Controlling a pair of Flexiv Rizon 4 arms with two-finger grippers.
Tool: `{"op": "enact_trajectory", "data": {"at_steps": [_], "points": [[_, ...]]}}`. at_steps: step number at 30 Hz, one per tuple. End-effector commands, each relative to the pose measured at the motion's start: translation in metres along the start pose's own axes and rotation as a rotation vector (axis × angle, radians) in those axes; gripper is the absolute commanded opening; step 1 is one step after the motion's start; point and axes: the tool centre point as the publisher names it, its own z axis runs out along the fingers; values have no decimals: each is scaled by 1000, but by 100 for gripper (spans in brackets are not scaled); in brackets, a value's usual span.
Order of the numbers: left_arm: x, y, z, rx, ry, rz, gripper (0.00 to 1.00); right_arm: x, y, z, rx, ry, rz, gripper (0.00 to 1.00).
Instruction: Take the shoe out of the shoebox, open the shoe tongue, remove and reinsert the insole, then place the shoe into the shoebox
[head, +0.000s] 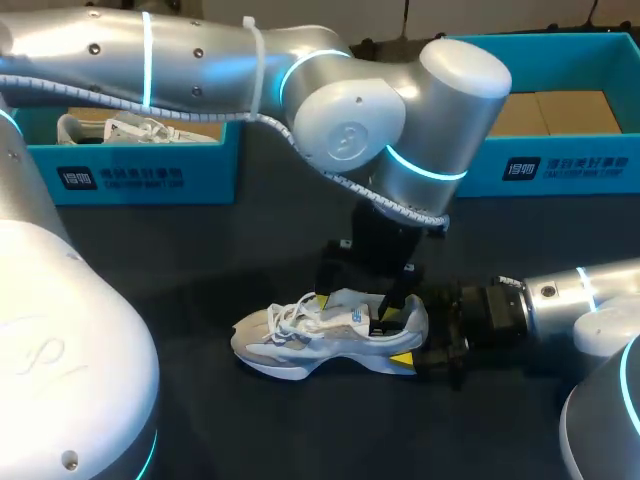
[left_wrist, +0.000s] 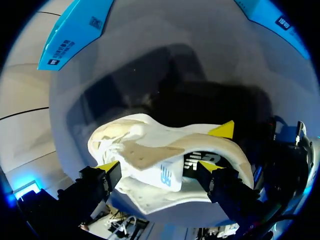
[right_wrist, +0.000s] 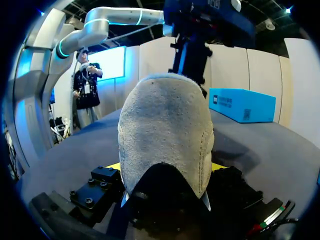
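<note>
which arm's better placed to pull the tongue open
Probably left: the left gripper sits over the opening of the shoe, while the right gripper clamps the heel, steadying it.

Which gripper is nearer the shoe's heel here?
Right. The right gripper grips the heel from behind; the left gripper hangs over the middle of the shoe, nearer the laces.

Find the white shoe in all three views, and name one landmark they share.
Head view: the white shoe lies in the lower middle, toe to the view's left.
Left wrist view: seen from above, just ahead of the left gripper.
Right wrist view: its grey heel fills the middle, held in the right gripper.
Shared landmark: the blue shoebox beyond the toe.
</note>
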Motion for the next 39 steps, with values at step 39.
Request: {"op": "enact_trajectory", "data": {"at_steps": [39], "points": [[-50, 14, 15, 26, -102, -2, 84, 0, 1, 1, 3, -2, 1, 0]]}}
